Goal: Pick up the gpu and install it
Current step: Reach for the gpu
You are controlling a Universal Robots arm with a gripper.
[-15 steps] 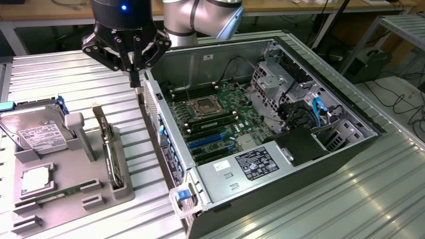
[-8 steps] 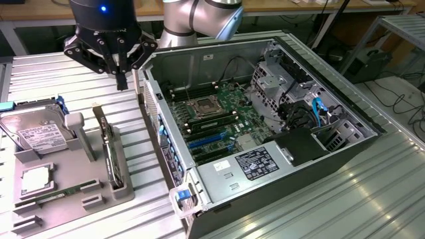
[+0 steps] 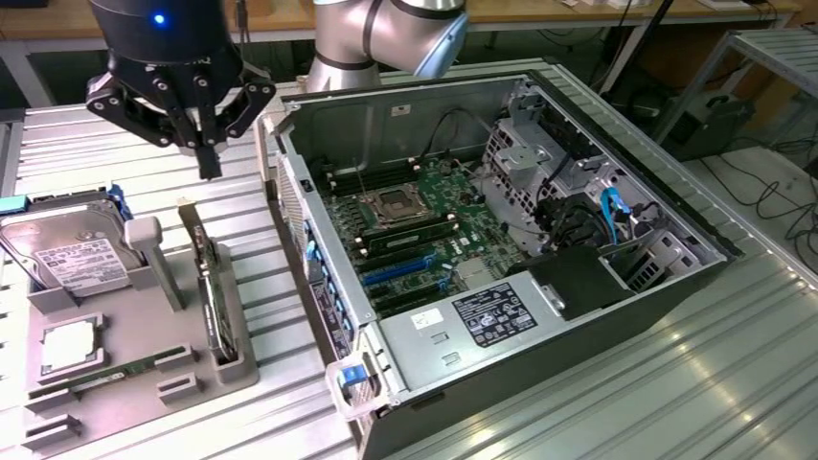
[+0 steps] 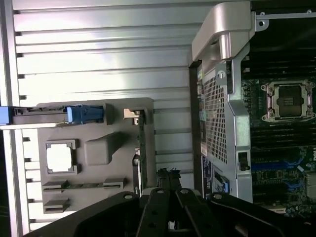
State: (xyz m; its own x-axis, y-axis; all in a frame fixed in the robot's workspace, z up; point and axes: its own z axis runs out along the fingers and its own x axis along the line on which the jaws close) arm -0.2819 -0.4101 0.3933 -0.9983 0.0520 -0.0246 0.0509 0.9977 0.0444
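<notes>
- While the gpu point(image 3: 213, 287) point(image 4: 140, 148) stands on its long edge in a slot of the grey holder point(image 3: 128, 316) point(image 4: 118, 170), nothing is touching it.
- It sits on the side of the holder nearest the open computer case point(image 3: 383, 105), seen edge-on as a thin dark strip in both views.
- Above it hangs the gripper point(image 3: 209, 168) point(image 4: 168, 174), apart from the card. Its fingers point(image 3: 207, 153) are drawn together into one narrow tip and grasp nothing.
- In the wrist view the fingertips are to the right of the card's thin edge.
- On the same holder, a silver hard drive point(image 3: 71, 254) with a white label lies toward the exterior view's left, and a square processor chip point(image 3: 71, 347) point(image 4: 60, 158) rests in a pocket nearer the camera.
- The case lies on its side on the ribbed metal counter point(image 3: 715, 326) point(image 4: 98, 49), with its green motherboard point(image 3: 422, 216) exposed.
</notes>
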